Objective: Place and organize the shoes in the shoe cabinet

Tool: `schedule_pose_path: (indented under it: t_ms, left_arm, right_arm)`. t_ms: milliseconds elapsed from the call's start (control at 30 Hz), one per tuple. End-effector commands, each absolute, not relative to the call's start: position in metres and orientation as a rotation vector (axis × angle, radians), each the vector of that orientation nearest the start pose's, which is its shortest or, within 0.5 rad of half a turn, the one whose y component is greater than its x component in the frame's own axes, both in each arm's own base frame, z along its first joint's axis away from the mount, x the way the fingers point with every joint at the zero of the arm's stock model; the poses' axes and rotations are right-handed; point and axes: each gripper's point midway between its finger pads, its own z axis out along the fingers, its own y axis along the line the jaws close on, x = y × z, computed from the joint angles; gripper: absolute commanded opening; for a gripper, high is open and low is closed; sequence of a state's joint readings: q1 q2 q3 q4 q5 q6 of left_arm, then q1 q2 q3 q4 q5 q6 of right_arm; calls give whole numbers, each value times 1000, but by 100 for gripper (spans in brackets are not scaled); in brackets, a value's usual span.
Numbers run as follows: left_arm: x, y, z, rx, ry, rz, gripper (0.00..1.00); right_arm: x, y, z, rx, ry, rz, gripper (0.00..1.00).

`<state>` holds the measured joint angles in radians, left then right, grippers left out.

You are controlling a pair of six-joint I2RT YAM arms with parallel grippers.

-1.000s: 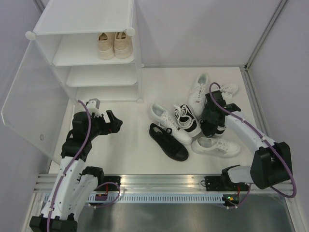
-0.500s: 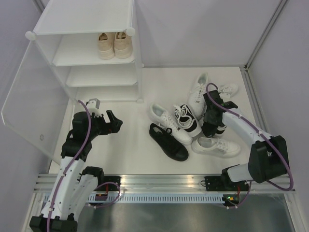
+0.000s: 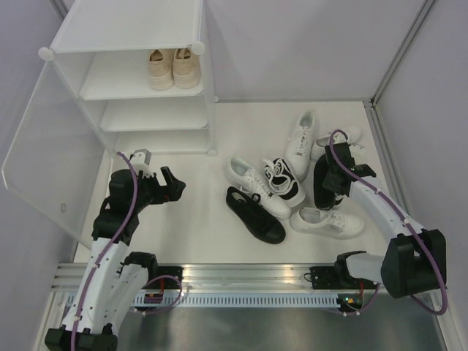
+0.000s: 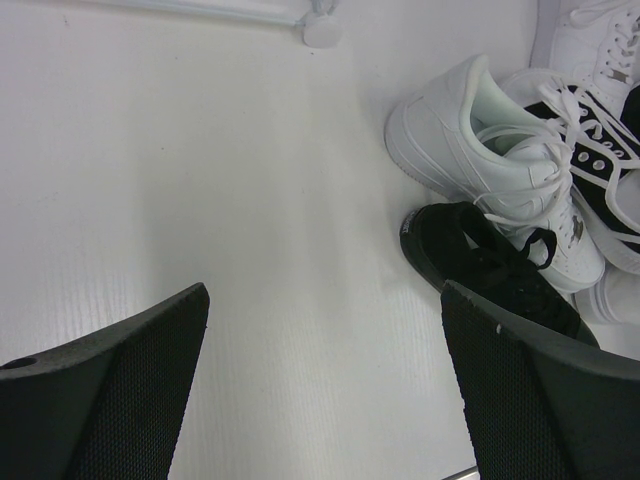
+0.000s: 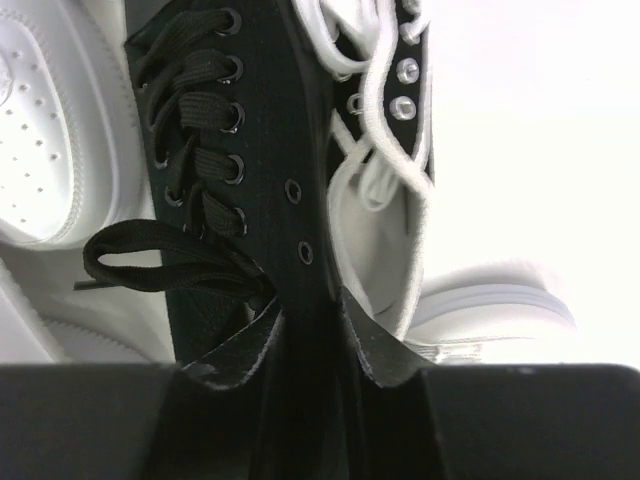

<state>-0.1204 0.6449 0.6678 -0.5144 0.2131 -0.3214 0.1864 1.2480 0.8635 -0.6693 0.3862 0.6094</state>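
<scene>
One all-black sneaker (image 5: 240, 150) in the pile (image 3: 267, 186) on the surface (image 3: 197, 216) is being pinched at its collar by your right claw (image 5: 310, 345), the left claw (image 4: 322, 300) hanging spread; be lifting straight, clearing neighbouring laces (image 5: 390, 130).

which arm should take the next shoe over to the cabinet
Right. The right gripper pinches the black sneaker by its collar, while the left gripper hangs open over the table, holding nothing.
</scene>
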Motion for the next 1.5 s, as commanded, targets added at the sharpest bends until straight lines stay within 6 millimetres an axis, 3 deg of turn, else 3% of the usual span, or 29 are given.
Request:
schedule_pose_path:
  t_ms: [0,100,133,167,200,267,400,533,733,833,867,933,967,1000,1033,1067,1133,1167,1200,1233,1267,1333,1367,1433,1467]
  left_arm:
    - [242,-82,193,-70,2063,-505,99]
    - [242,-82,192,-72,2069,-504,99]
    - [242,-82,192,-73,2068,-501,99]
    - [242,-82,192,-73,2069,-501,99]
    - [242,-81,192,-74,2067,-500,99]
    - [242,-81,192,-76,2069,-500,99]
    - [244,-80,193,-82,2067,-492,99]
    - [245,-78,194,-88,2063,-481,99]
    - [246,-73,196,-119,2049,-457,99]
    - [245,-70,198,-153,2037,-450,99]
    - [244,-69,200,-163,2032,-448,99]
    - [243,-65,208,-204,2022,-437,99]
    - [238,-62,206,-224,2047,-420,99]
    - [237,-57,209,-245,2049,-393,99]
    - [237,-55,223,-256,2027,-388,99]
    - [234,-53,227,-271,2027,-376,99]
    - [228,-47,238,-316,2016,-360,99]
    - [225,-47,241,-322,2012,-364,98]
    - [222,-47,241,-331,2019,-367,98]
    - [219,-47,245,-346,2005,-381,97]
    - [218,-48,245,-351,2003,-386,97]
    - [215,-49,241,-366,2015,-402,97]
    - [214,-51,239,-367,2023,-412,97]
    - [212,-53,231,-378,2053,-425,97]
    - [212,-54,228,-383,2059,-432,97]
  right_arm:
    - [276,19,85,649,2483,-125,30]
    - [276,16,82,653,2487,-153,26]
    - [277,14,83,653,2480,-160,20]
    - [277,13,86,654,2470,-163,2]
    - [279,13,92,656,2449,-151,1]
    - [284,16,106,637,2414,-115,1]
    - [299,28,158,570,2289,5,1]
    - [305,43,197,498,2201,79,1]
    - [315,96,256,426,2053,319,1]
    - [319,142,273,364,2003,463,1]
    - [314,167,275,338,1998,520,1]
    - [319,201,276,311,1974,573,1]
    - [310,229,276,275,1972,616,1]
    - [315,252,272,258,1960,640,1]
    - [313,268,270,246,1955,657,0]
    - [300,297,267,195,1964,699,0]
    - [302,336,253,191,1972,750,1]
    - [292,357,247,160,1981,783,1]
    - [294,376,231,145,2001,777,0]
    - [295,389,231,152,1979,793,0]
    - [288,409,208,125,2011,782,0]
    - [286,432,202,151,2004,836,0]
    - [283,444,177,139,2038,819,0]
    - [281,459,164,169,2046,846,1]
    - [281,464,142,166,2079,818,1]
